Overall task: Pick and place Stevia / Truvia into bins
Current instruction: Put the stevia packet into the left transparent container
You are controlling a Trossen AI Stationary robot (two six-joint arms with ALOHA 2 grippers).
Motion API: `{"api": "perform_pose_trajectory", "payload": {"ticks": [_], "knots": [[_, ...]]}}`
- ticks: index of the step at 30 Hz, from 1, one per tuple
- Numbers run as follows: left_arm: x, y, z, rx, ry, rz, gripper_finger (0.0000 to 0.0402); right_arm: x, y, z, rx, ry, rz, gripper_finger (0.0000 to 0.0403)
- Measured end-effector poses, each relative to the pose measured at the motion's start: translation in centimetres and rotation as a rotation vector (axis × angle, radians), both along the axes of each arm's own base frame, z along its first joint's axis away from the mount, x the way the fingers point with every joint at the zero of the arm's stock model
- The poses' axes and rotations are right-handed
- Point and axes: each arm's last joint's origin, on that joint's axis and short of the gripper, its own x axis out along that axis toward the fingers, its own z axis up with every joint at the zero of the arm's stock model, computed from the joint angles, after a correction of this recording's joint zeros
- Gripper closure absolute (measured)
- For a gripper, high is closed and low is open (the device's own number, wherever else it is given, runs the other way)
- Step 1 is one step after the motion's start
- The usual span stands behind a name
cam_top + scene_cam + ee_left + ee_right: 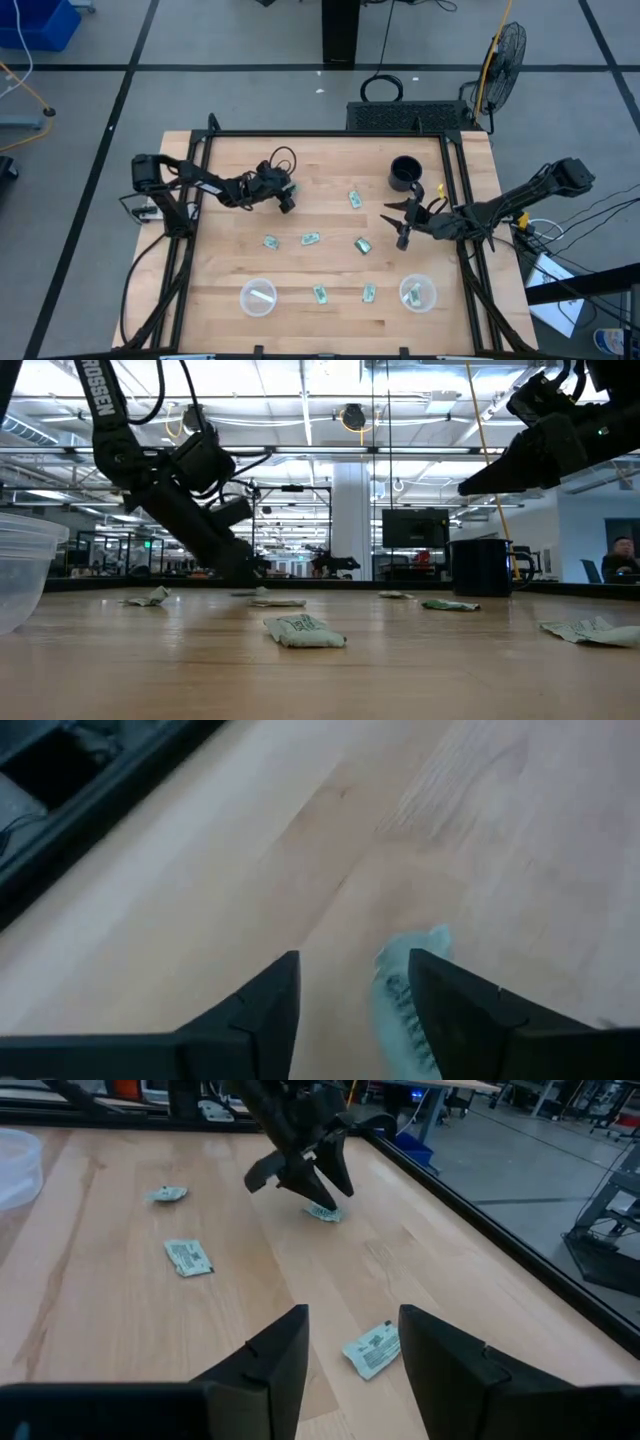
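Tabletop [230,262] strewn with packets. Left gripper [350,1010] low, fingers apart around one packet [405,1005], ready to pinch. Right gripper [350,1355] raised, fingers apart, another packet [372,1348] just beyond, mug nearby.

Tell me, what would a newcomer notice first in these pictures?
Green-and-white packets lie scattered over the wooden table, with two clear cups near its front edge, each holding a packet. The left tool sits low, open over one packet; the right tool hovers open beside the black mug.
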Motion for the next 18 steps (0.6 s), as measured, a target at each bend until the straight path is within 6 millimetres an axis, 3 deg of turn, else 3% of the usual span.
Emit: {"api": "perform_pose_trajectory", "payload": {"ticks": [18], "knots": [[-0.7, 1.2, -0.6, -0.036, 0.034, 0.047, 0.0394, 0.0, 0.0, 0.0, 0.0, 0.0, 0.0, 0.025]]}}
